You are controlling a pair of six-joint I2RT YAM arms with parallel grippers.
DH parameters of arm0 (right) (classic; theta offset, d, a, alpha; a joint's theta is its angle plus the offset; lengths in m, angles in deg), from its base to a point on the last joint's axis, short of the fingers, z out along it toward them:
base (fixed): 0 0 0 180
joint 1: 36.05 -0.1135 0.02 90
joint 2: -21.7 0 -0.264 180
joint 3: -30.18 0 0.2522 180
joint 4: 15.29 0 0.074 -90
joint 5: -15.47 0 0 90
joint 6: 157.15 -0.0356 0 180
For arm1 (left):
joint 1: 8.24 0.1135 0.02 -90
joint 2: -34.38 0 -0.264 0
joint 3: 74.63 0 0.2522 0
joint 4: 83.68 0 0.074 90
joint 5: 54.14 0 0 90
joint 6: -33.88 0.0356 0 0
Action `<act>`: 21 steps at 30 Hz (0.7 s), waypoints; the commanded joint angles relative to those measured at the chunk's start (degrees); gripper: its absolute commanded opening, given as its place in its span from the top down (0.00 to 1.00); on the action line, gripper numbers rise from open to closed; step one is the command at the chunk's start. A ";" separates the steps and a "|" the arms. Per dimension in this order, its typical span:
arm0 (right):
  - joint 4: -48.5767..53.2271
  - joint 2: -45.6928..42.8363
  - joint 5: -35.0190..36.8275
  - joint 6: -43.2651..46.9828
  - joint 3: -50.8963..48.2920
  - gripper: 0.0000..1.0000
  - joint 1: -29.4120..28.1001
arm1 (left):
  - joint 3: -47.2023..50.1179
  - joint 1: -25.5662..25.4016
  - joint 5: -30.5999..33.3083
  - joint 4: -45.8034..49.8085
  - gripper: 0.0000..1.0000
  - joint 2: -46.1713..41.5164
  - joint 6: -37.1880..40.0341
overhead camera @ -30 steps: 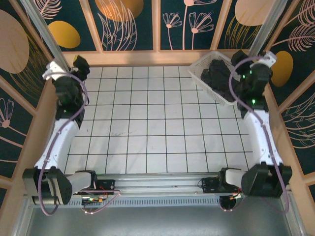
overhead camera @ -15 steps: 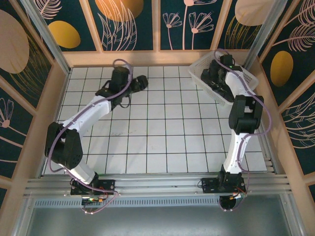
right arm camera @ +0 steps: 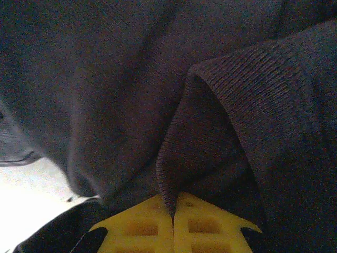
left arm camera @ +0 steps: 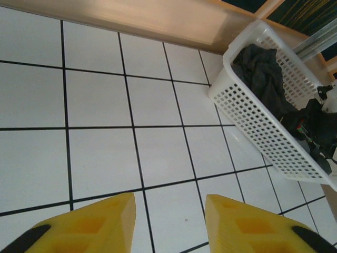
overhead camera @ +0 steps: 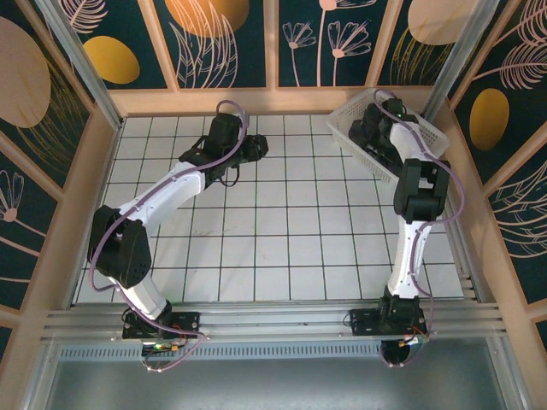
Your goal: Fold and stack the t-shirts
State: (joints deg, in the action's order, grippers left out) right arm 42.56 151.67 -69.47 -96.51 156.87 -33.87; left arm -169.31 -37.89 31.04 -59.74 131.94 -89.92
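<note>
Dark t-shirts (overhead camera: 361,134) lie bunched in a white lattice basket (overhead camera: 359,154) at the back right of the tiled table. My right gripper (overhead camera: 374,122) reaches down into that basket. In the right wrist view its yellow fingers (right arm camera: 205,224) are pressed together on a ridge of dark t-shirt fabric (right arm camera: 221,105), right gripper (right arm camera: 172,211) shut. My left gripper (overhead camera: 255,147) hovers over bare tiles at the back middle, left of the basket. Its jaws stand apart with nothing between them, left gripper (left arm camera: 169,221) open. The left wrist view also shows the basket (left arm camera: 253,116) with the t-shirts (left arm camera: 263,68) inside.
A wooden rail (overhead camera: 273,101) borders the far edge of the table, and wooden side walls (overhead camera: 81,196) close it in on the left and right. White tiles (overhead camera: 282,231) stretch across the middle and front. The basket sits tight against the back right corner.
Both arms unfolded from their sides. The left swung out over the back middle tiles and narrowed its jaws. The right reached into the basket and shut on t-shirt fabric.
</note>
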 commanded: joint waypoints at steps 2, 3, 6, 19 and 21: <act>-8.25 -14.81 2.22 -0.63 1.17 1.00 0.96 | -1.30 0.03 2.09 1.43 0.65 -1.96 0.76; -9.91 -17.60 2.29 -0.37 1.09 1.00 1.06 | -1.12 0.03 2.56 1.43 0.66 -2.34 0.67; -15.41 -24.64 1.99 0.52 0.31 1.00 0.94 | -0.72 0.03 3.66 1.34 0.67 -3.14 0.67; -37.74 -42.83 3.66 11.11 3.41 1.00 -19.56 | 0.54 0.03 21.12 5.39 0.71 -8.13 -0.45; -37.60 -41.16 4.84 13.01 6.34 1.00 -26.04 | 1.56 0.03 25.10 5.98 0.71 -9.94 -0.82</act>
State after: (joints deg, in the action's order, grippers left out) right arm 11.24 109.31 -66.39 -87.95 159.40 -54.59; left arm -168.88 -37.89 47.85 -56.16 125.55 -90.03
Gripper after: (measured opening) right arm 0.061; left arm 0.291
